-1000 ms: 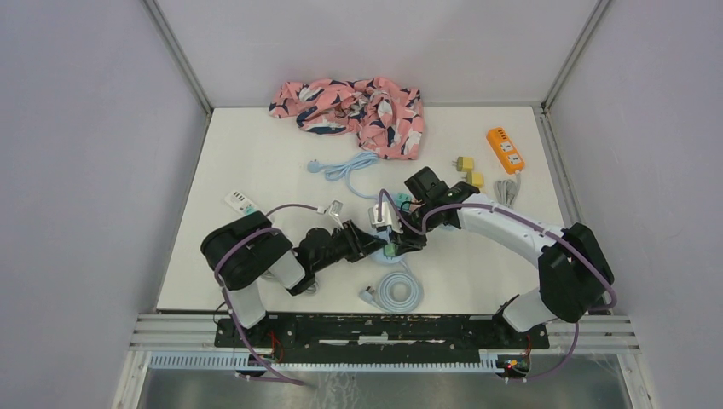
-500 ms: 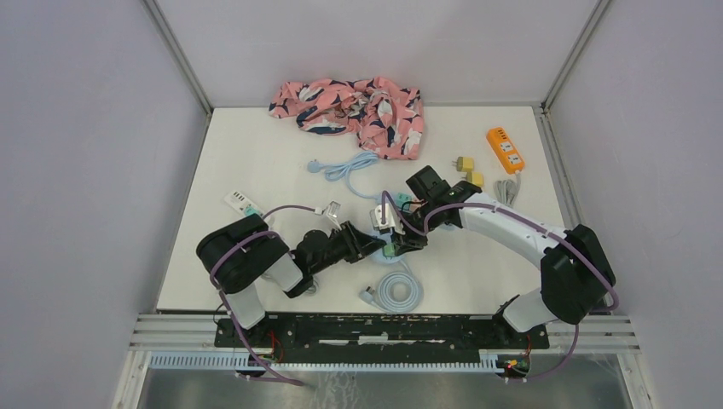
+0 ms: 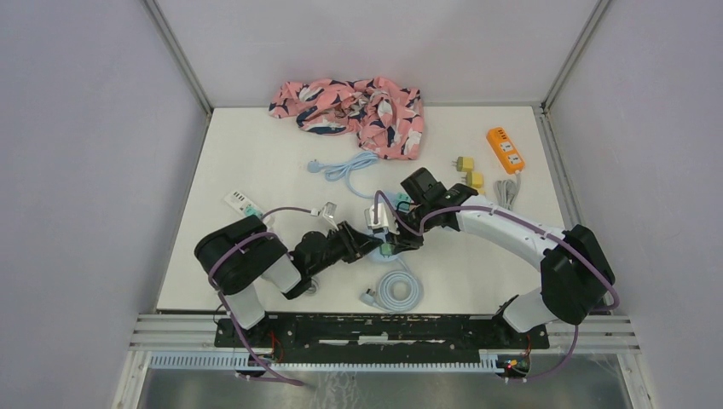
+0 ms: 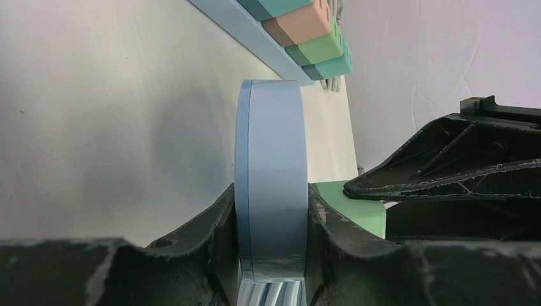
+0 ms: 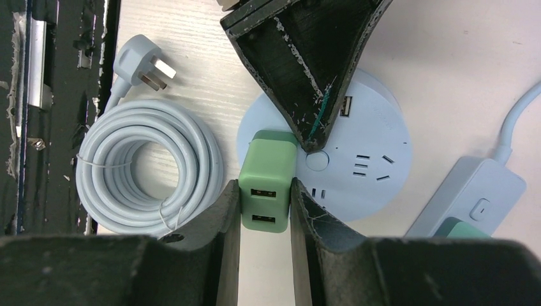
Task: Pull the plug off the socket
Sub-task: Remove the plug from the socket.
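A round light-blue socket (image 5: 357, 159) is held above the table with a green USB plug (image 5: 266, 182) against its face near the rim. My right gripper (image 5: 266, 191) is shut on the green plug from both sides. My left gripper (image 4: 271, 197) is shut on the socket (image 4: 271, 159), which shows edge-on there, with the plug (image 4: 357, 204) on its right face. In the top view both grippers meet mid-table at the plug (image 3: 388, 250): the left gripper (image 3: 368, 243) from the left, the right gripper (image 3: 396, 241) from the right.
The socket's coiled grey cable (image 5: 147, 169) with its three-pin plug (image 5: 143, 64) lies near the front edge. A pale power strip (image 5: 472, 197) lies beside the socket. Farther off are a pink floral cloth (image 3: 354, 104), an orange power strip (image 3: 506, 149), yellow adapters (image 3: 469, 170) and a blue cable (image 3: 345, 166).
Both grippers, with socket and plug, have shifted slightly left. Both holds look unchanged.
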You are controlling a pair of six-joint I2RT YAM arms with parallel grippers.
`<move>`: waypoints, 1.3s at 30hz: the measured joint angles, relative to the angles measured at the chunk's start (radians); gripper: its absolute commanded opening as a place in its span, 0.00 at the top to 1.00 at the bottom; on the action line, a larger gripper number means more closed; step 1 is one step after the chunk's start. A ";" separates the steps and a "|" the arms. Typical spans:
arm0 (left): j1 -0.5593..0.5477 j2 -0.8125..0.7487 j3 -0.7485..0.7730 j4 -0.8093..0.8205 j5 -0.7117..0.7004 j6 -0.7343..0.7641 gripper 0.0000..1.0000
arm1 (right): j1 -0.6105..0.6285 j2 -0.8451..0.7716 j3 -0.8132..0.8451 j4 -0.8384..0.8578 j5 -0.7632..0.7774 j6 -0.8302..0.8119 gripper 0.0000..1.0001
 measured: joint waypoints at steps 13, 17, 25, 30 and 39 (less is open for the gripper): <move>-0.002 -0.020 -0.015 0.001 -0.006 0.000 0.97 | -0.003 0.000 0.008 -0.026 -0.037 -0.052 1.00; -0.005 -0.027 -0.018 0.002 -0.014 0.000 0.97 | -0.003 0.000 0.014 -0.032 -0.037 -0.053 1.00; -0.008 -0.036 -0.020 -0.004 -0.027 0.000 0.97 | 0.007 -0.001 0.017 -0.042 -0.043 -0.097 1.00; -0.009 -0.036 -0.023 -0.007 -0.029 0.000 0.97 | 0.020 0.000 0.017 -0.042 -0.018 -0.100 1.00; -0.010 -0.036 -0.020 0.000 -0.044 -0.001 0.97 | -0.007 -0.002 0.023 -0.044 -0.032 -0.091 1.00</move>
